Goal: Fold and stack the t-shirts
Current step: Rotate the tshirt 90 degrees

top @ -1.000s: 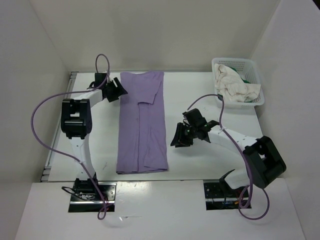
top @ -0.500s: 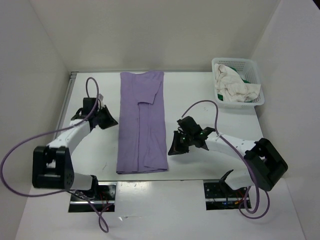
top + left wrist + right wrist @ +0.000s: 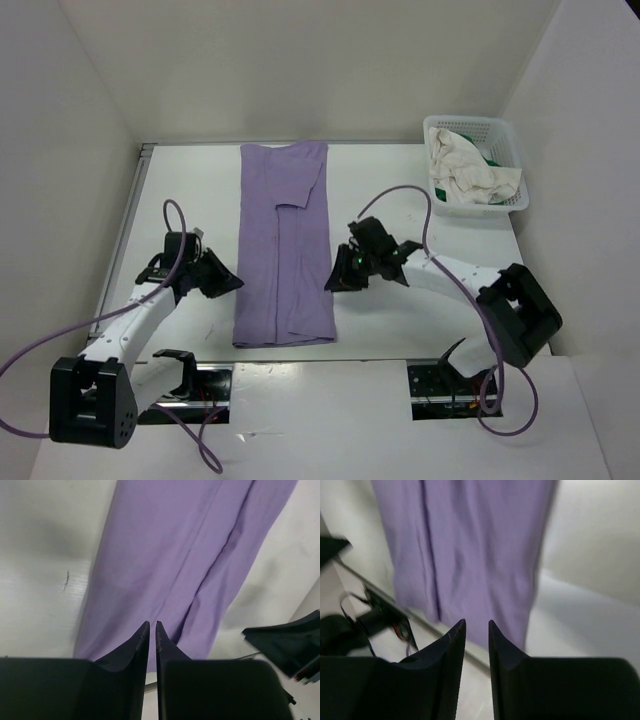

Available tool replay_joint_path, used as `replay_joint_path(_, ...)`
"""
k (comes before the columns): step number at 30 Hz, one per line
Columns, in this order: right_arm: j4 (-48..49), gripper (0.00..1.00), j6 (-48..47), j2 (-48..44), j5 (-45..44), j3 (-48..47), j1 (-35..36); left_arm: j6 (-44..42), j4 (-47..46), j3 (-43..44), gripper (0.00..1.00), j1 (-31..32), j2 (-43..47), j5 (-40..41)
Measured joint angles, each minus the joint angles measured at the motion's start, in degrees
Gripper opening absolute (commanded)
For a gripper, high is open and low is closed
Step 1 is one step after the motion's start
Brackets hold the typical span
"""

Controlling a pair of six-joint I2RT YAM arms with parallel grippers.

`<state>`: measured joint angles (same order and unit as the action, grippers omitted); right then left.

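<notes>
now | lavender t-shirt (image 3: 285, 240) (laid flat) | between left hand (image 3: 231, 284), right hand (image 3: 331, 283)

Lavender t-shirt (image 3: 285, 245) folded in long strip, flat; cream t-shirt (image 3: 465, 175), green t-shirt (image 3: 493, 158) crumpled in basket (image 3: 468, 121).

I see a white plastic lattice basket (image 3: 468, 120) standing upright in the far right corner of the tabletop (image 3: 390, 190), near the right wall (image 3: 575, 150). The tabletop itself is white and matte. On my left wrist feed I can make out a short dark scuff (image 3: 65, 580) on it. A grey metal rail (image 3: 122, 235) runs along its left edge, and a plain white back wall (image 3: 300, 70) closes off the far side.
</notes>
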<state>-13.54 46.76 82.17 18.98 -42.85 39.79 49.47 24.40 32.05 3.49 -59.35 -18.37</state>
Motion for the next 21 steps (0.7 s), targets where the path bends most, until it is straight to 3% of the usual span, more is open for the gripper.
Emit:
replay_joint_path(4,-0.11,0.05,-4.81,7.78,-0.42,-12.61,-7.34,0.22,-2.82,2.64,0.12,0.02,-1.40,0.00)
replay_joint_path(6,0.20,0.05,-7.41,13.09,-0.85,-19.98,-11.56,0.04,-5.14,4.46,0.11,0.02,-3.45,0.02)
replay_joint_path(8,0.70,0.17,-9.22,19.45,-1.18,-27.87,-15.08,-0.02,-6.75,4.79,0.11,0.02,-4.59,0.00)
replay_joint_path(12,0.72,0.31,-11.65,31.93,-1.81,-40.41,-19.98,-0.02,-7.06,4.31,0.18,0.02,-4.50,-0.33)
replay_joint_path(21,-2.84,0.36,-13.62,50.40,-1.77,-57.24,-21.44,-0.13,-6.86,4.04,0.37,0.02,-1.99,-1.99)
